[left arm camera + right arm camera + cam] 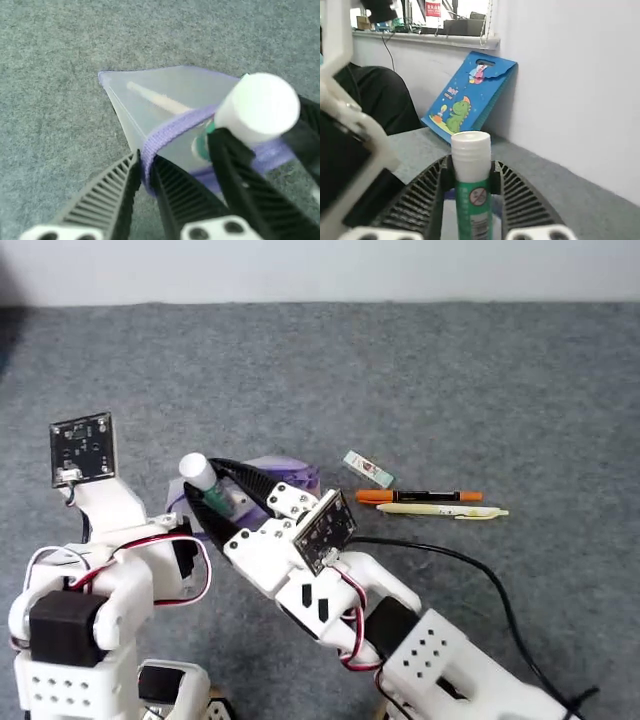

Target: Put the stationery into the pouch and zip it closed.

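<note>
Left wrist view: left gripper [142, 162] clamped on the purple zipper edge of the pouch [165, 95], pale stick [157, 100] inside. Glue stick [471, 145] upright, white cap up, at the pouch mouth, pinched by right gripper [470, 167]. High view adds eraser [368, 468], marker [420, 497] and pen [445, 510] to the right, the last two lying sideways on the table.

The counter [450, 370] in front of me has a grey, carpet-like cover. The clear pouch [296, 476] with purple trim sits on it, close to me. Near it lies a small pale-green eraser [368, 469], then an orange marker [418, 497] and a pale yellow pen [442, 510] (side by side, nearly touching). A blue paper bag [470, 100] stands leaning on the wall.
</note>
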`<state>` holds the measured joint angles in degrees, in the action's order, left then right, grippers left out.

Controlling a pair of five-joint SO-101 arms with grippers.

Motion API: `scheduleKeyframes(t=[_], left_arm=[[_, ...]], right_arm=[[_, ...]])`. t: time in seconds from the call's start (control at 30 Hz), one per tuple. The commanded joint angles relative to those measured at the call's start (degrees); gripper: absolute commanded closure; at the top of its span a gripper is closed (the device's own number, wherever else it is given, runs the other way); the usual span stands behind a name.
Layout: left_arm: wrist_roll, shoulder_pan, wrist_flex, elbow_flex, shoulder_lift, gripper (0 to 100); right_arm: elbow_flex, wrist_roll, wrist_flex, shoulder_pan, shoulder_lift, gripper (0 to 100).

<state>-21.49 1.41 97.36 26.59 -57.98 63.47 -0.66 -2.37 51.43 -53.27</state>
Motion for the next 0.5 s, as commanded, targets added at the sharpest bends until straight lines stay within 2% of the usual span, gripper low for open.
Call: scheduleKeyframes(t=[0.0, 0.1, 0.37, 0.47], left_arm=[[-0.79, 0.00, -0.18, -2.51, 0.26, 99], [-0.79, -0.09, -0.09, -2.51, 0.26, 99], [-0.79, -0.18, -0.18, -2.51, 0.26, 99], [-0.79, -0.18, -0.18, -2.51, 0.26, 99]], right_arm=[[-3.78, -0.18, 9.10, -1.10, -3.38, 81.2], [-6.33, 3.34, 15.78, -1.19, -6.29, 79.0], [-10.64, 4.31, 25.36, -1.54, -12.79, 88.6], [-13.45, 4.31, 30.55, -4.70, -13.67, 92.8]])
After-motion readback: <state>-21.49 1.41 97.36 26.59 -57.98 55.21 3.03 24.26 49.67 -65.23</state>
